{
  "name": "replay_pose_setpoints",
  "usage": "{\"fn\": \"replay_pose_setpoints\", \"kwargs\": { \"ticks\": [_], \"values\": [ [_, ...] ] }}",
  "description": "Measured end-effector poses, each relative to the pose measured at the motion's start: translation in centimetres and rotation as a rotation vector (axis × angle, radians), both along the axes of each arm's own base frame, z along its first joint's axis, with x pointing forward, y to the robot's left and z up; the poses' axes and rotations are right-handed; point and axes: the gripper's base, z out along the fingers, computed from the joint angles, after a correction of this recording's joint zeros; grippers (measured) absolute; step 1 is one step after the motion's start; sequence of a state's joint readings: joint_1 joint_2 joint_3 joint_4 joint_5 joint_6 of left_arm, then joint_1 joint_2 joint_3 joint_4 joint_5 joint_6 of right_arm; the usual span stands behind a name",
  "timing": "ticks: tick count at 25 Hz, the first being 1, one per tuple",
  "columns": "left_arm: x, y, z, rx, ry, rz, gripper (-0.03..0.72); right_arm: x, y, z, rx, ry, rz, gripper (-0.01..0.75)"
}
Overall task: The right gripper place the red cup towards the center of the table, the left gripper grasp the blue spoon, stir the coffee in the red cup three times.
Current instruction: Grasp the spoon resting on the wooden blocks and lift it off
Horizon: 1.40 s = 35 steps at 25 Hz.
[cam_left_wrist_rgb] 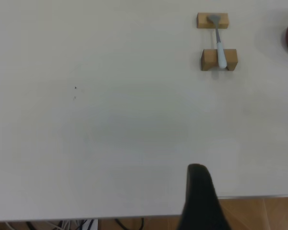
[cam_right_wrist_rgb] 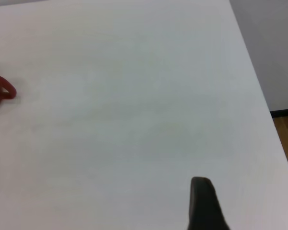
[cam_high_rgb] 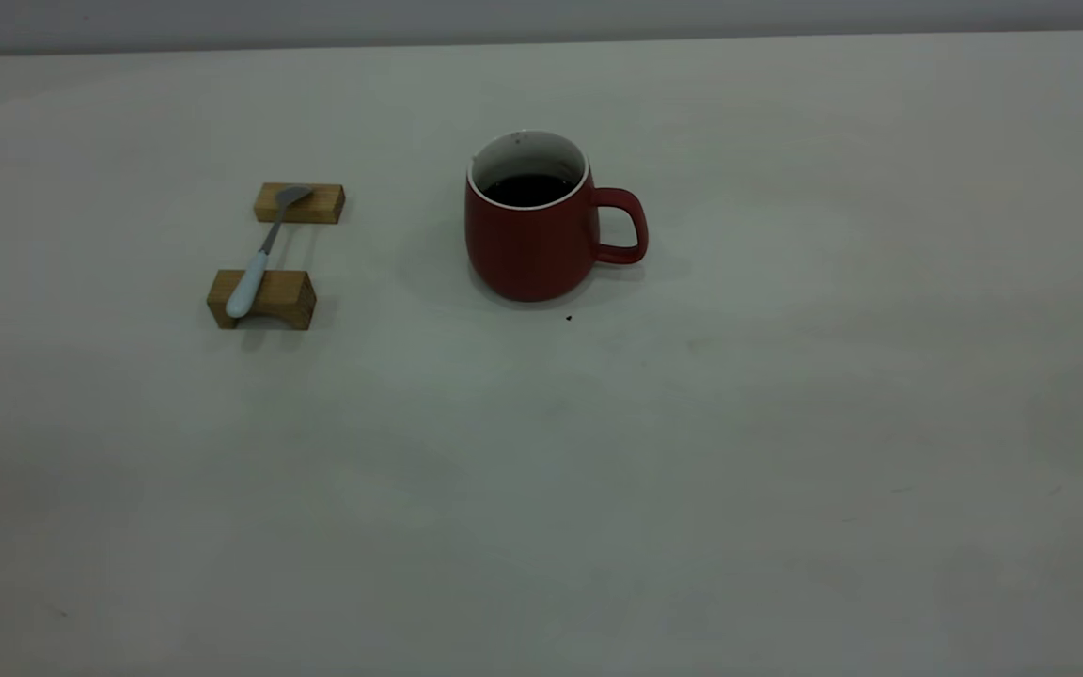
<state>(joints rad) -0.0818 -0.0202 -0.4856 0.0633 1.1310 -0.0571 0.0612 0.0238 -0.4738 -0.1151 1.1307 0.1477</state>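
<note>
One rounded dark-red ceramic mug, the red cup, white inside w/ a white rim and one red loop handle, stands upright near the middle of the wide off-white matte table. One round pool of near-black coffee sits inside it. One blue spoon, pale blue handle, thin grey metal neck and bowl, lies bridged across two tan wooden blocks: bowl on the far block, handle end on the near block, which has an arched cut-out underneath. One tiny dark speck lies on the table just beside the cup's base.

Neither arm shows in the exterior view; only the wrist cams show any of them. Left wrist cam: a single dark finger of the left claw over the table edge. Spoon and both blocks are well apart from it, farther out across the table, w/ a sliver of the cup at the frame edge. Right wrist cam: a single dark finger of the right claw, cup well away from it, only handle and a bit of the body peeking in at the frame edge. Spoon and blocks don't appear there. Coffee is seen in the exterior view only. Can't tell whether either claw is spread or closed; neither touches anything.
</note>
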Motion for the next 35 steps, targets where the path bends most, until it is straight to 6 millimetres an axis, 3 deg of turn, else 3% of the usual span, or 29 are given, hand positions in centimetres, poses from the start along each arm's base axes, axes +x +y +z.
{"fn": "replay_pose_setpoints", "kwargs": {
  "ticks": [16,29,32,35],
  "values": [
    [0.0,0.0,0.0,0.000,0.000,0.000,0.572,0.0,0.0,-0.1,-0.001,0.001,0.001,0.443],
    [0.0,0.0,0.1,-0.032,-0.003,0.029,0.572,0.0,0.0,-0.1,-0.001,0.001,0.001,0.439],
    [0.9,0.1,1.2,-0.072,-0.031,0.074,0.572,0.0,0.0,-0.1,-0.001,0.002,0.001,0.439],
    [3.1,-0.1,2.5,-0.079,0.002,0.083,0.572,0.0,0.0,-0.1,-0.001,0.002,0.001,0.439]
  ]
}}
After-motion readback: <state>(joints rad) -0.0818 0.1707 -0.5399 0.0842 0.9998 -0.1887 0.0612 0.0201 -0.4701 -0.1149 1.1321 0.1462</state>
